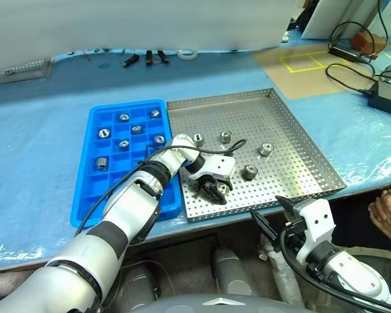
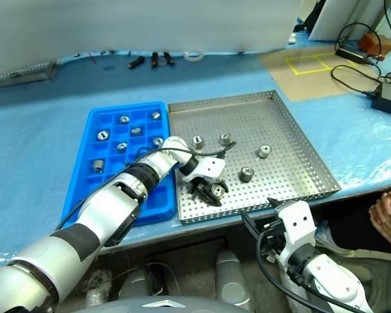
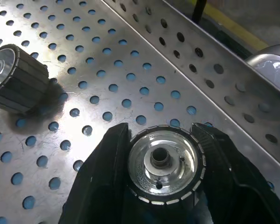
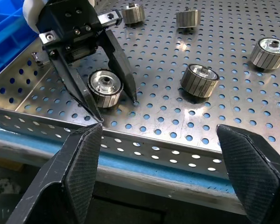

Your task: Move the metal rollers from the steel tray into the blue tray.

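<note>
Though no brand, label or writing can be read on anything, the counts are plain: five rollers lie in the steel tray (image 1: 293,140) and seven sit in the blue tray (image 1: 85,189), each in its own compartment. Of the five, four lie loose on the perforated floor: two (image 1: 198,139) (image 1: 225,137) toward the blue tray's side, one (image 1: 266,149) further right, one (image 1: 249,172) nearer the front rim. The fifth roller (image 4: 104,87) lies near the front rim, pinched between the two fingers of the left gripper (image 4: 114,109), whose fingertips touch the floor on either side of it. The right gripper (image 4: 158,154) hangs wide open and empty just outside the front rim. A person's hand (image 1: 386,210) shows at the right edge.
</note>
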You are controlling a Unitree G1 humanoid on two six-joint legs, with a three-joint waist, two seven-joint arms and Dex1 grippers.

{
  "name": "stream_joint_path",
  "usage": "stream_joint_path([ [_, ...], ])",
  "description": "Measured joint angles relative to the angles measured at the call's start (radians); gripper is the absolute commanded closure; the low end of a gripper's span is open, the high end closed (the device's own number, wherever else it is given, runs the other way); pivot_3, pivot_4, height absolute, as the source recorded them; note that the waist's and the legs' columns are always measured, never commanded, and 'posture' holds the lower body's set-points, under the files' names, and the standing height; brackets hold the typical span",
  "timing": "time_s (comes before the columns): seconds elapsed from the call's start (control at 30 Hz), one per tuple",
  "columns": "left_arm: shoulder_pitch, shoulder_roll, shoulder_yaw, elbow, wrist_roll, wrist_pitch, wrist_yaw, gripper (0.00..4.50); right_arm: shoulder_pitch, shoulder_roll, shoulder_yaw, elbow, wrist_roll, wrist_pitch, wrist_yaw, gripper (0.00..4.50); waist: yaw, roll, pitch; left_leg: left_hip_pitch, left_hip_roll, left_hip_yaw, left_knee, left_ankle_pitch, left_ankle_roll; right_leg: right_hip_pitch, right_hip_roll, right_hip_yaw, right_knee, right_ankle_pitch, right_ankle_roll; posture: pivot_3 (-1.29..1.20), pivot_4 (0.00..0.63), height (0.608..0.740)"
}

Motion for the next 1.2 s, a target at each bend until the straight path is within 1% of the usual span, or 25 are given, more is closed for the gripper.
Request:
stream_joint_path([
  [0.1,0.001,0.022,0.013,-0.003,-0.005,0.008,-0.013,2.71,-0.024,-0.009,-0.001,0.000,0.000,0.000,0.007,0.41,0.000,0.000,0.000,0.000,0.000,0.000,0.000,0.000,0.000,0.000,0.000,0.000,0.000,0.000,0.000,-0.63,0.150,0.740],
  [0.27,0.004,0.048,0.074,-0.036,-0.037,0.031,0.026,2.71,-0.092,-0.039,-0.012,0.044,0.015,0.001,0.044,0.41,0.006,0.000,0.000,0.000,-0.001,0.000,0.001,0.000,0.001,0.002,-0.002,-0.001,0.000,0.000,0.000,-0.56,0.150,0.740],
  [0.43,0.007,0.088,0.165,-0.186,-0.135,0.102,0.058,2.71,-0.249,-0.081,-0.013,0.099,0.044,0.001,0.100,0.41,0.016,0.000,0.000,0.000,0.000,-0.001,0.002,0.000,0.001,0.002,-0.001,-0.002,0.001,0.001,-0.001,-0.45,0.150,0.740],
  [0.57,0.059,0.175,0.219,-0.372,-0.187,0.201,0.099,2.71,-0.361,-0.118,0.009,0.156,0.056,0.001,0.153,0.41,0.039,0.000,0.000,0.001,0.001,-0.001,0.002,0.000,0.000,0.002,0.000,-0.003,0.004,0.000,-0.001,-0.31,0.150,0.740],
  [0.63,0.114,0.219,0.232,-0.472,-0.203,0.259,0.124,2.71,-0.437,-0.132,0.020,0.204,0.061,0.001,0.181,0.41,0.066,0.000,0.000,0.002,0.002,-0.001,0.002,0.001,0.000,0.002,0.001,-0.004,0.006,0.000,-0.002,-0.26,0.150,0.740],
  [0.7,0.191,0.268,0.243,-0.597,-0.221,0.333,0.152,2.71,-0.543,-0.137,0.048,0.268,0.064,0.002,0.212,0.41,0.094,0.001,0.001,0.002,0.004,-0.001,0.002,0.003,0.002,0.001,0.001,-0.003,0.009,0.000,-0.003,-0.19,0.150,0.740],
  [0.77,0.266,0.314,0.260,-0.730,-0.239,0.422,0.196,2.71,-0.652,-0.139,0.073,0.332,0.066,0.002,0.245,0.41,0.140,0.002,0.001,0.002,0.004,-0.001,0.002,0.004,0.001,-0.001,0.001,-0.004,0.012,-0.001,-0.004,-0.13,0.150,0.740],
  [0.8,0.282,0.325,0.267,-0.763,-0.247,0.445,0.210,2.71,-0.676,-0.139,0.079,0.347,0.066,0.002,0.255,0.41,0.155,0.002,0.001,0.002,0.005,-0.001,0.002,0.004,0.000,-0.001,0.001,-0.004,0.013,-0.001,-0.004,-0.13,0.150,0.740],
  [0.83,0.330,0.359,0.287,-0.850,-0.258,0.492,0.242,2.71,-0.736,-0.135,0.111,0.383,0.066,0.003,0.275,0.41,0.181,0.002,0.002,0.002,0.005,-0.001,0.002,0.005,-0.001,-0.001,0.001,-0.005,0.013,-0.001,-0.005,-0.06,0.150,0.740],
  [0.87,0.348,0.371,0.298,-0.887,-0.264,0.519,0.258,2.71,-0.758,-0.132,0.121,0.394,0.066,0.003,0.285,0.41,0.196,0.003,0.002,0.002,0.005,-0.001,0.002,0.005,-0.001,-0.001,0.001,-0.005,0.014,-0.001,-0.005,-0.05,0.150,0.740],
  [0.93,0.430,0.413,0.332,-1.022,-0.285,0.594,0.316,2.71,-0.838,-0.118,0.166,0.443,0.066,0.001,0.325,0.41,0.234,0.003,0.002,0.002,0.005,-0.001,0.002,0.005,-0.002,-0.001,0.001,-0.005,0.014,-0.002,-0.006,0.00,0.150,0.740],
  [1.07,0.583,0.457,0.367,-1.216,-0.318,0.722,0.411,2.71,-0.933,-0.088,0.228,0.521,0.065,-0.012,0.383,0.41,0.292,0.004,0.002,0.001,0.004,-0.001,0.001,0.004,-0.004,0.000,0.000,-0.007,0.014,-0.002,-0.006,0.07,0.150,0.740],
  [1.17,0.656,0.480,0.390,-1.336,-0.352,0.809,0.469,2.71,-0.971,-0.070,0.266,0.561,0.065,-0.024,0.418,0.41,0.319,0.004,0.002,0.000,0.005,-0.002,0.001,0.005,-0.006,-0.001,0.000,-0.009,0.014,-0.002,-0.006,0.13,0.150,0.740],
  [1.2,0.694,0.497,0.404,-1.394,-0.369,0.839,0.486,2.71,-0.989,-0.061,0.274,0.572,0.065,-0.025,0.428,0.41,0.318,0.003,0.002,0.001,0.005,-0.002,0.001,0.005,-0.007,-0.001,0.000,-0.008,0.014,-0.002,-0.006,0.13,0.150,0.740],
])
